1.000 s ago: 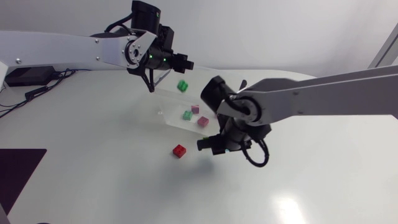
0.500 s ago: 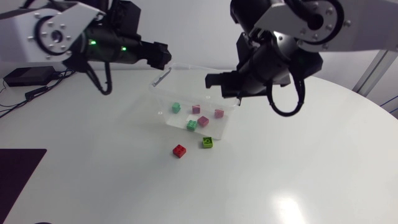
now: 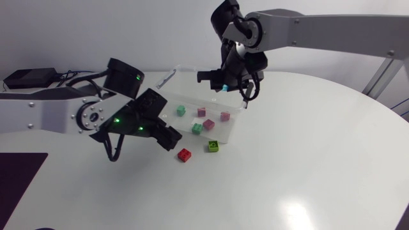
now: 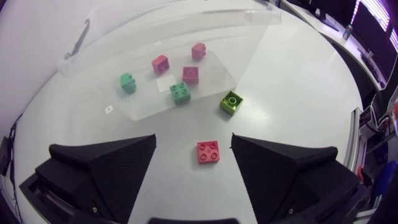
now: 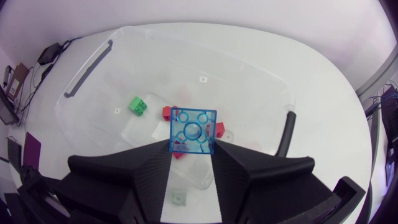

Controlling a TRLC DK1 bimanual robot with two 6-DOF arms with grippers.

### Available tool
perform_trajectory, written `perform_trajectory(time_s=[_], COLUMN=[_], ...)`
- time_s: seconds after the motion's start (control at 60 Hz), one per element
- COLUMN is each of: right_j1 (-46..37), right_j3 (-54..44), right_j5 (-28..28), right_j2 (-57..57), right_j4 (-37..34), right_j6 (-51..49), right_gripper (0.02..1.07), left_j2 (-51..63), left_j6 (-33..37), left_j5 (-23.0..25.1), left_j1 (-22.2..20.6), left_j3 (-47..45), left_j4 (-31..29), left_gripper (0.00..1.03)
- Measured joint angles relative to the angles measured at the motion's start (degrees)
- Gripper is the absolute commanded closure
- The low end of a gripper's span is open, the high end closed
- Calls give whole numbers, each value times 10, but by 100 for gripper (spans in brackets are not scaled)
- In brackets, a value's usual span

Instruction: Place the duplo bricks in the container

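A clear plastic container (image 3: 171, 76) stands mid-table with several green and pink bricks in it. In front of it lie a red brick (image 3: 184, 154) and a lime brick (image 3: 213, 146). My left gripper (image 3: 169, 139) hangs low just left of the red brick. In the left wrist view the left gripper (image 4: 194, 140) is open, the red brick (image 4: 209, 152) lies between its fingers untouched, and the lime brick (image 4: 231, 102) lies ahead. My right gripper (image 3: 220, 86) is above the container's far side, shut on a translucent blue brick (image 3: 224, 87). That blue brick (image 5: 193, 130) shows in my right gripper (image 5: 193, 149).
The container's front wall (image 4: 155, 112) lies just ahead of the left gripper, with a green brick (image 4: 180, 91) and a pink one (image 4: 191, 74) inside. A black box with cables (image 3: 29, 78) sits at the far left, and a dark mat (image 3: 16, 176) at the front left.
My left gripper opened over the container, then swung down to the red brick. A second green brick now lies inside. My right arm rose from the table to above the container.
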Motion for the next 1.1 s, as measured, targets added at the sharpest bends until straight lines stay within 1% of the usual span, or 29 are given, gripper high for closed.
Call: perform_trajectory(time_s=[0.017, 0.05, 0.117, 0.133, 0.15, 0.3, 0.333, 0.4, 0.417, 0.45, 0.533, 0.567, 0.6, 0.617, 0.667, 0.717, 0.733, 0.767, 0.883, 0.95, 1.017, 1.1], right_j1=[-1, -3, -7, -7, -7, -9, -7, 0, 3, 12, 39, 52, 65, 70, 87, 99, 101, 104, 106, 108, 115, 125], right_j3=[6, 19, 38, 41, 45, 42, 32, -9, -19, -46, -99, -121, -143, -153, -182, -212, -221, -239, -305, -335, -352, -367], right_j5=[0, 0, 0, 0, 0, 0, 0, 0, 0, -1, -4, -6, -11, -14, -17, -23, -25, -29, -34, -34, -34, -35], right_j2=[7, 21, 40, 43, 45, 35, 23, -20, -32, -64, -137, -168, -196, -207, -236, -256, -259, -264, -265, -265, -265, -265], right_j4=[0, 0, 0, 0, -2, -17, -17, -18, -18, -18, -22, -26, -30, -30, -31, -32, -33, -32, -25, -13, 2, 27], right_j6=[0, -2, -7, -7, -7, -7, -7, -7, -7, -7, -5, 0, 7, 9, 19, 25, 28, 32, 40, 43, 49, 52], right_gripper=[67, 58, 24, 12, 9, 8, 8, 8, 8, 8, 8, 8, 8, 8, 8, 8, 8, 8, 8, 9, 9, 9], left_j2=[8, 25, 58, 69, 86, 142, 149, 161, 164, 169, 179, 183, 186, 187, 190, 196, 198, 202, 212, 211, 203, 176], left_j6=[1, 5, 13, 15, 17, 30, 31, 35, 36, 36, 36, 36, 36, 36, 36, 36, 36, 36, 36, 36, 36, 38], left_j5=[0, 0, 0, 0, 0, 0, 0, 0, 0, 0, 0, 0, 0, 0, 0, 0, 0, 0, 0, 0, 0, 0], left_j1=[-2, -5, -10, -12, -14, -21, -22, -23, -23, -23, -23, -23, -24, -24, -26, -30, -31, -32, -37, -37, -37, -32], left_j3=[0, 1, 5, 6, 10, 20, 21, 26, 28, 31, 42, 45, 47, 47, 48, 50, 51, 52, 52, 51, 45, 30], left_j4=[3, 6, 8, 8, 8, 10, 11, 15, 16, 20, 25, 25, 25, 25, 24, 23, 22, 23, 21, 21, 18, 0], left_gripper=[19, 19, 19, 19, 19, 20, 22, 25, 28, 30, 31, 37, 40, 45, 51, 64, 70, 80, 83, 83, 84, 84])
